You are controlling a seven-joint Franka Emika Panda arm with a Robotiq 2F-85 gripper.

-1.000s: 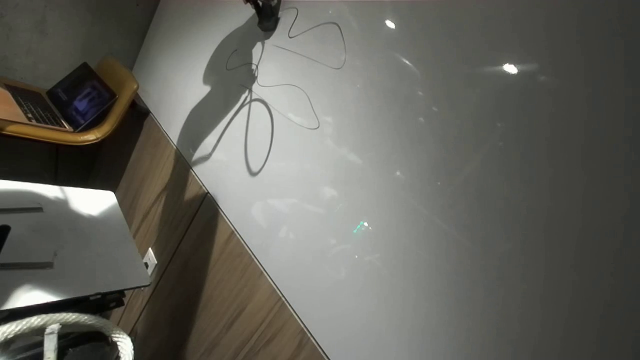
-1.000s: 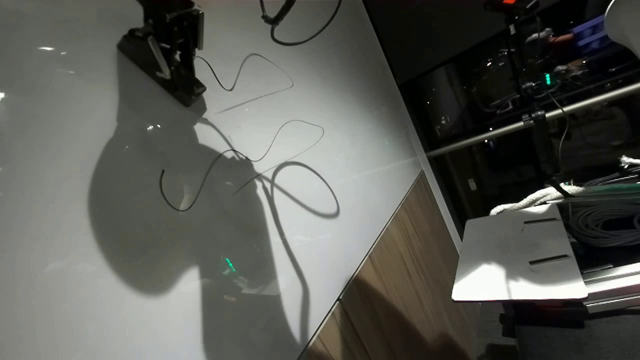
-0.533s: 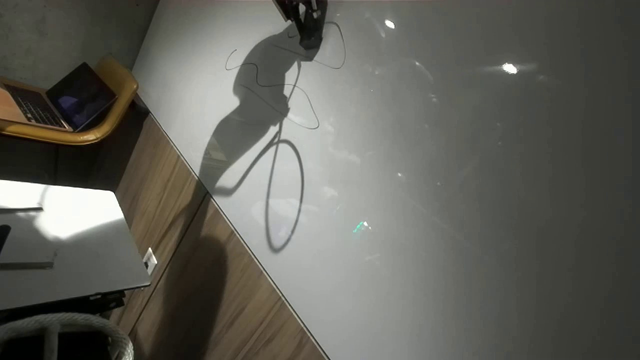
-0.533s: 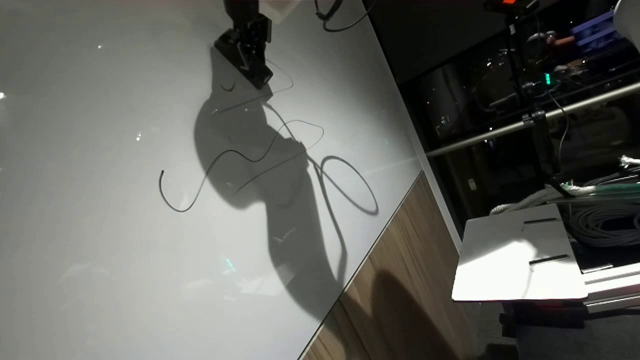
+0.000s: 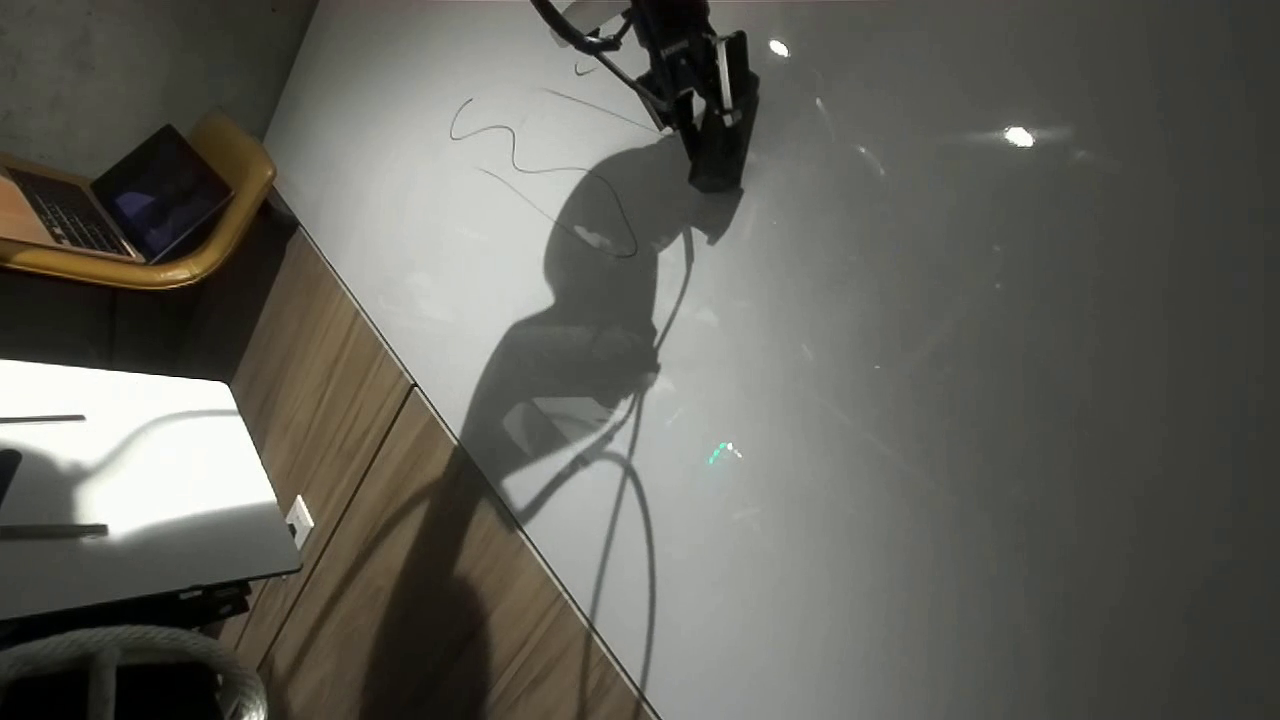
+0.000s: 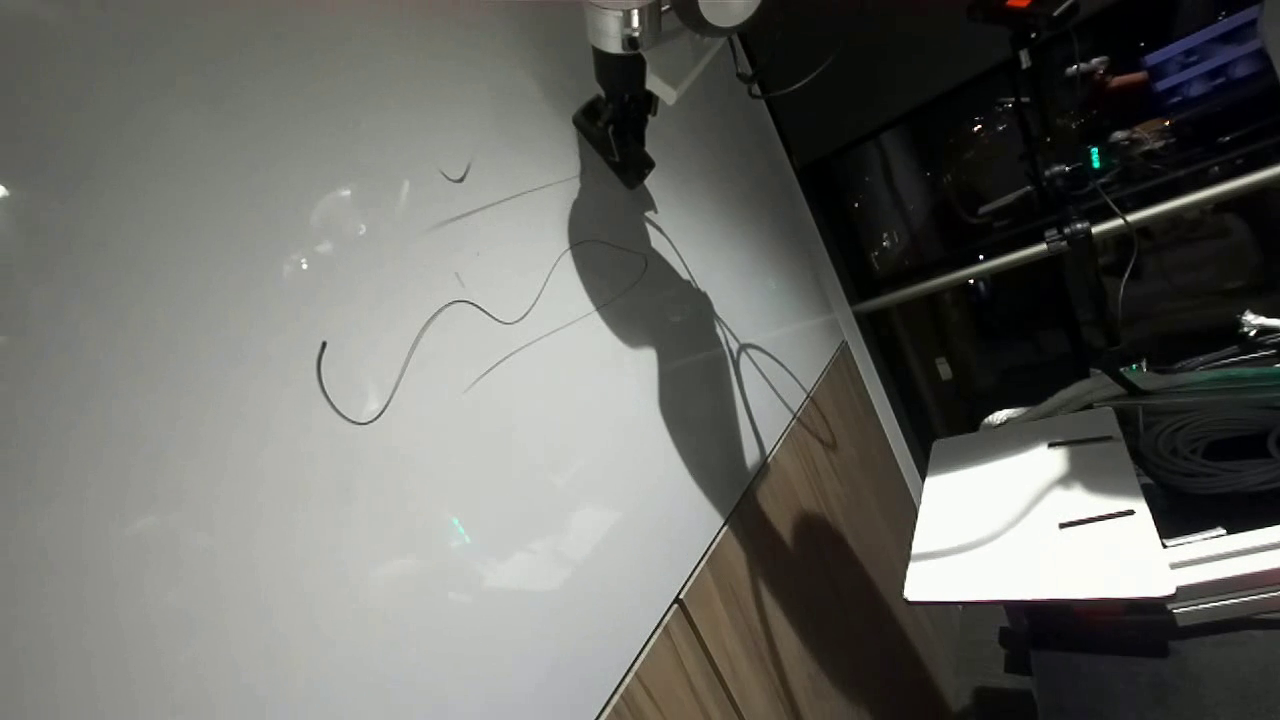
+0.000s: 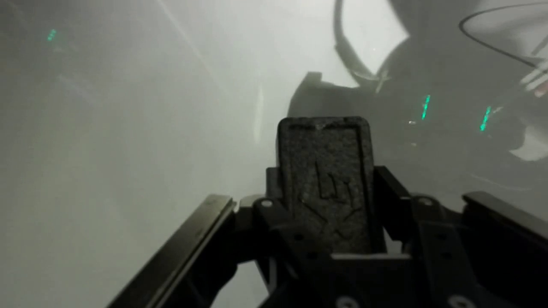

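My gripper (image 5: 702, 100) is shut on a dark rectangular block (image 5: 725, 155) with a felt-like face and scratched marks, seen close in the wrist view (image 7: 325, 145). The gripper (image 6: 624, 115) holds the block (image 6: 634, 170) tilted against or just over a glossy white surface (image 6: 250, 550); contact is not clear. A wavy black line (image 6: 490, 315) runs below the gripper, also in an exterior view (image 5: 555, 170). A shorter straight line piece (image 6: 505, 203) ends close to the block. A small curved mark (image 6: 456, 178) stands apart from it. The arm's shadow covers part of the wavy line.
A wooden panel (image 5: 340, 340) borders the white surface. A laptop (image 5: 75, 215) sits on a yellow chair (image 5: 200, 270). A pale flat plate (image 5: 130, 490) stands near the wood. In an exterior view, a white plate (image 6: 1010, 510) and coiled cable (image 6: 1210, 450) are at the right.
My gripper has moved right across the surface with the block, in both exterior views. The upper black line's curved part has vanished, leaving a straight piece and a small mark.
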